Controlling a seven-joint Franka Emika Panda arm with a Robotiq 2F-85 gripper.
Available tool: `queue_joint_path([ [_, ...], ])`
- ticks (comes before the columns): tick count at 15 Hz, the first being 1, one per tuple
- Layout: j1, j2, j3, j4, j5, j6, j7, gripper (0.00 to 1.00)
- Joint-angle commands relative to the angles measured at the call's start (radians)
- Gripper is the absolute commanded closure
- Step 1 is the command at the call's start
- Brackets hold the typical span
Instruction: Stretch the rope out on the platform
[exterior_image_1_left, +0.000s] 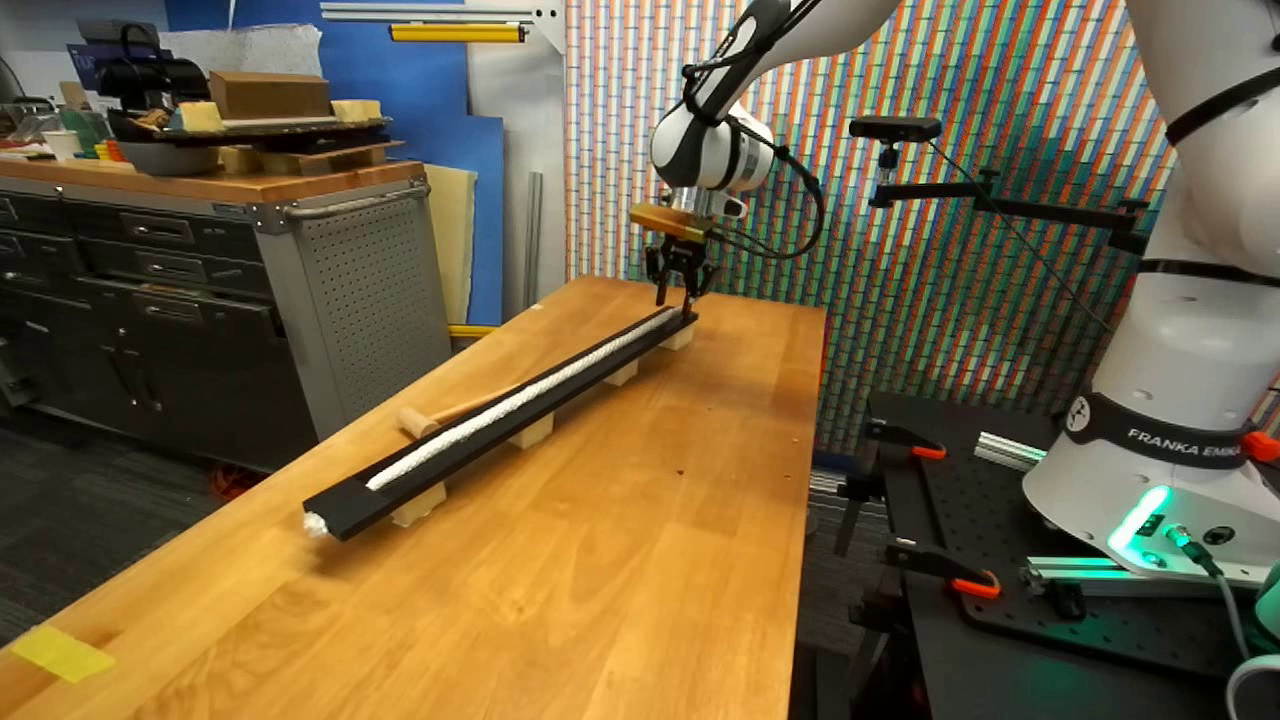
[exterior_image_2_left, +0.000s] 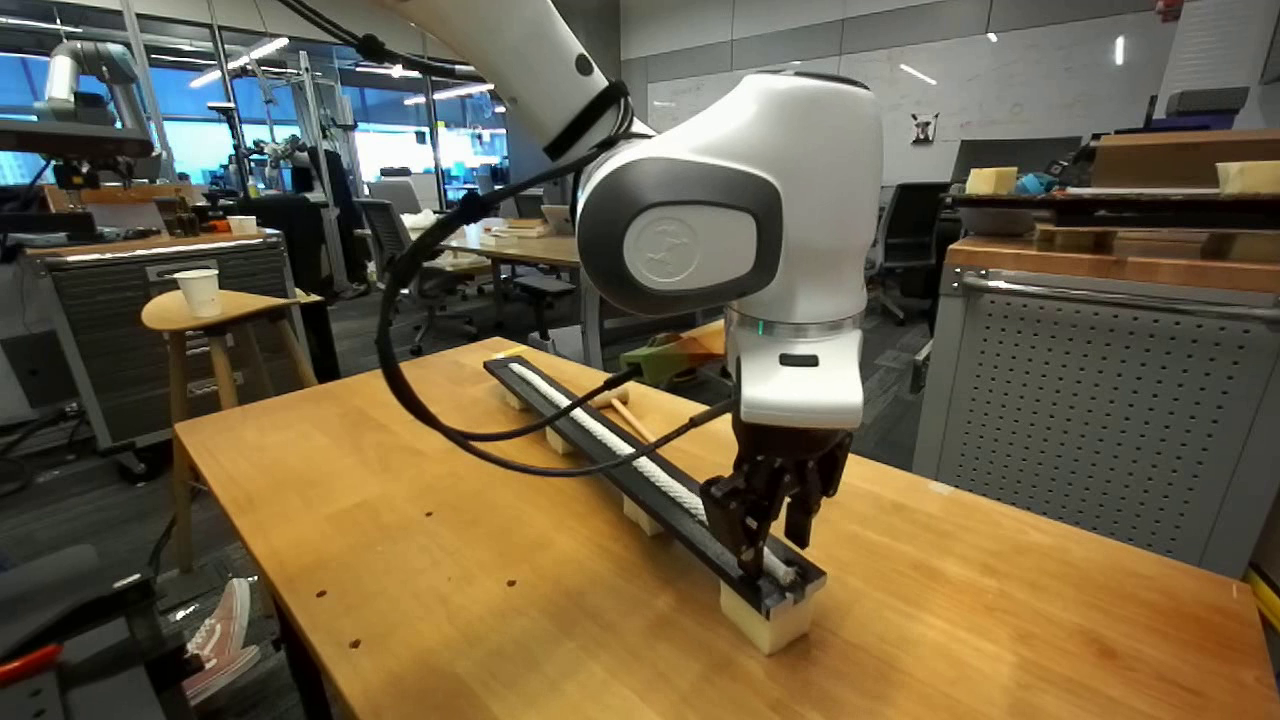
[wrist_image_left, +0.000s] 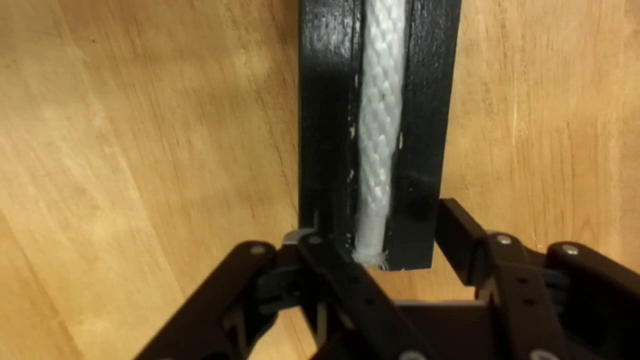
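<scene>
Gripper (wrist_image_left: 380, 225) sitting spread near tip of braided rope (wrist_image_left: 381, 110); we're probably best pinching square, tugging along the black bar (wrist_image_left: 325, 75).

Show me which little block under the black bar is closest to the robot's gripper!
The pale end block, under the end of the black bar where the gripper hangs. The other three blocks sit farther along it.
</scene>
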Motion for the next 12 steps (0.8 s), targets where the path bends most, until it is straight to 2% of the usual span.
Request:
queue_joint_path([
  [1, -0.009, 0.008, -0.008, 0.033, -0.016, -0.018, 0.007, 0.13],
  [5, -0.017, -0.016, 0.009, 0.016, -0.002, -0.018, -0.021, 0.01],
  [12, 0.004, -0.195, 0.082, -0.142, 0.017, 0.01, -0.228, 0.0],
])
